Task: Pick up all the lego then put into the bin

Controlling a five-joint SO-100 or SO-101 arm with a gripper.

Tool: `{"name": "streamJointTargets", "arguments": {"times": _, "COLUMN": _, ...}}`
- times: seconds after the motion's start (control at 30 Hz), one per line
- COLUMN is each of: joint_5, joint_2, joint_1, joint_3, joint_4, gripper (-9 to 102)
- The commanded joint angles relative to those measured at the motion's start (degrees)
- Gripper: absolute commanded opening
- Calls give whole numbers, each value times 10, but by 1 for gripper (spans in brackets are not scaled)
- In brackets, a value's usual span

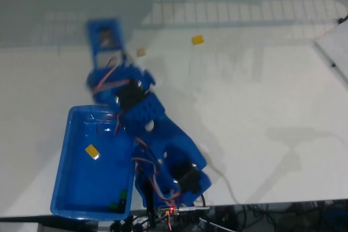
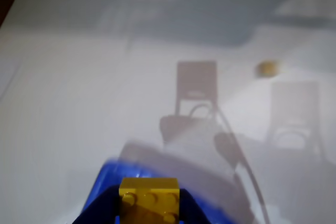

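Wrist view: a yellow lego brick sits clamped between the blue fingers, studs facing the camera and its long axis running across the gap between them. Fixed view: the gripper is raised over the white tabletop, beyond the far end of the bin; motion blur hides the fingers here, so the grasp is read from the wrist view alone. The bin lies toward the arm's base from the gripper, nearer the bottom edge of this view and slightly to its left, so delivering the held brick appears to call for a pull back over the near rim before release. One yellow brick already rests on the bin floor. Two pieces remain on the tabletop: a pale tan brick just right of the gripper and a yellow brick farther right, both well apart from the bin. Probably one of these shows as the small blurred piece in the wrist view.
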Motion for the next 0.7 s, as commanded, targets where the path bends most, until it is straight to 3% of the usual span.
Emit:
{"name": "streamJointTargets", "arguments": {"times": 0.0, "joint_5": 1, "joint_2": 40, "joint_1": -144, "joint_3": 5, "joint_4": 54, "gripper": 1}}
{"name": "streamJointTargets", "arguments": {"times": 0.13, "joint_5": 11, "joint_2": 40, "joint_1": -247, "joint_3": 41, "joint_4": 97, "gripper": 2}}
{"name": "streamJointTargets", "arguments": {"times": 0.3, "joint_5": 35, "joint_2": 23, "joint_1": -326, "joint_3": 107, "joint_4": 94, "gripper": 2}}
{"name": "streamJointTargets", "arguments": {"times": 0.5, "joint_5": 48, "joint_2": -2, "joint_1": -337, "joint_3": 134, "joint_4": 84, "gripper": 30}}
{"name": "streamJointTargets", "arguments": {"times": 0.67, "joint_5": 17, "joint_2": -13, "joint_1": -281, "joint_3": 131, "joint_4": 74, "gripper": 39}}
